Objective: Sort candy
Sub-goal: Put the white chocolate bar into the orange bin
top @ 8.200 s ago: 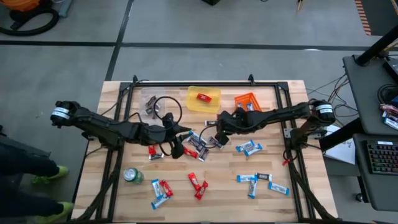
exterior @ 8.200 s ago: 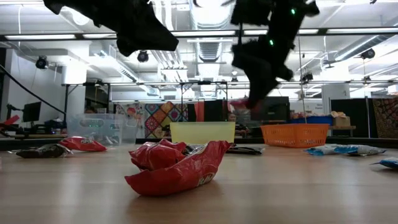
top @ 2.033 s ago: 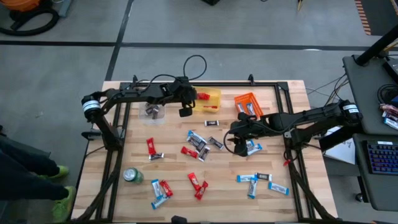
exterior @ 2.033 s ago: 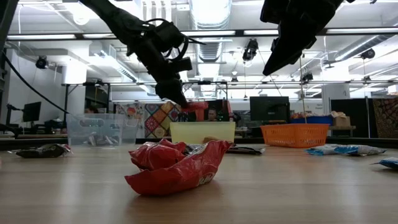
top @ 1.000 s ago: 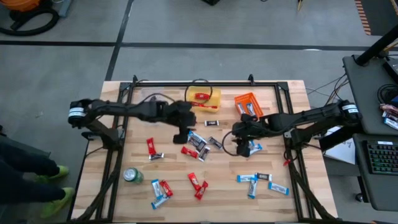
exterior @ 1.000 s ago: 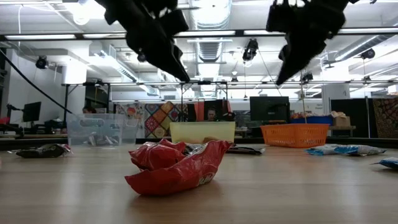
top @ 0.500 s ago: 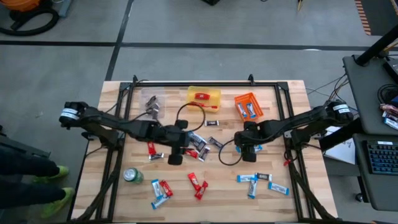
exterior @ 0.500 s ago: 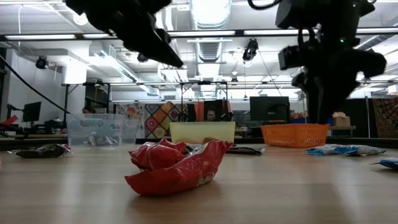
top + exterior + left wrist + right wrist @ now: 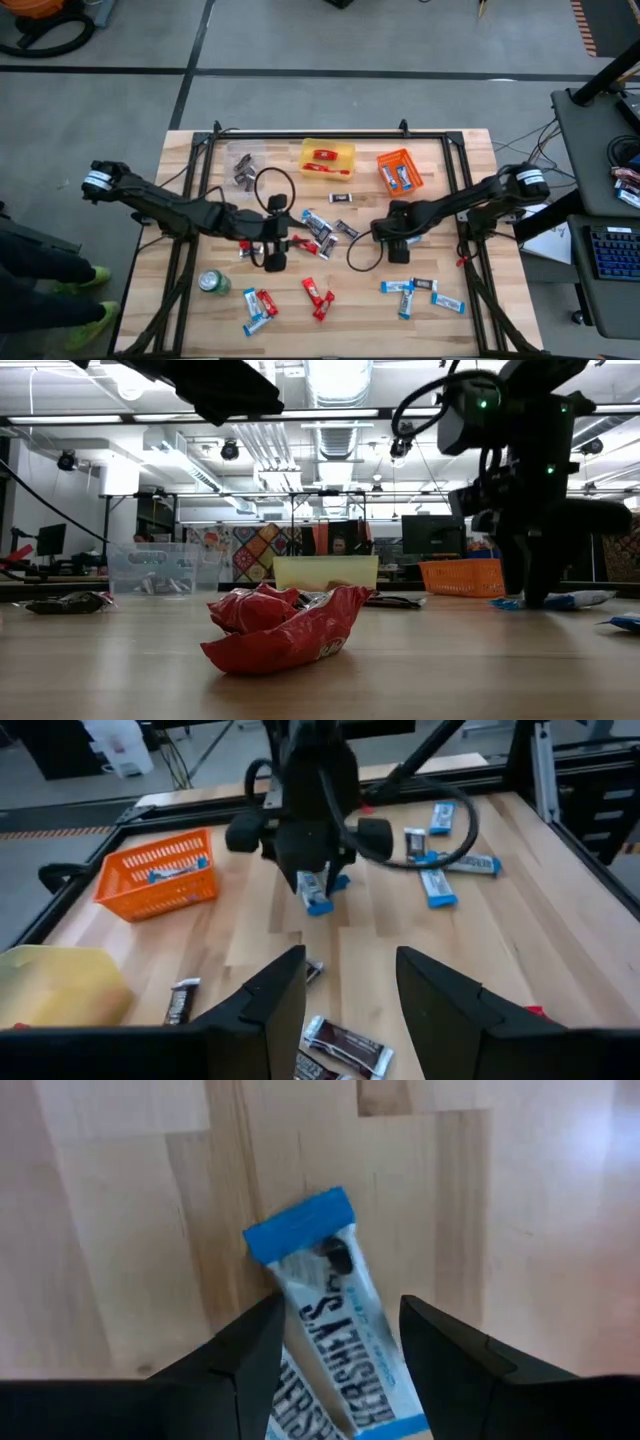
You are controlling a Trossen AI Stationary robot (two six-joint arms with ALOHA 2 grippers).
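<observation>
Light wood plank table with a black frame along its edges, standing on grey floor with dark seams. Low view: open workshop behind, ceiling strip lights, monitors, a patchwork-patterned panel. A desk with a keyboard sits off the table's right side.

At the far edge: clear bin, yellow bin with two red bars inside, orange basket holding blue-white bars. Green can near the front left.

Candy is scattered over the table's middle and front: red bars front centre, blue-white bars front right, a mixed dark and red cluster in the middle.

Right gripper is down at the table, right of centre, fingers spread apart on either side of a blue-white bar, not clamped. The bar lies flat, long axis roughly in line with the gripper's view, one blue crimped end pointing away from the wrist; second similar wrapper lies partly under it.

Left gripper hovers left of centre beside the mixed cluster, fingers apart, nothing between them. Left wrist view shows dark-wrapped bars just ahead of it.
</observation>
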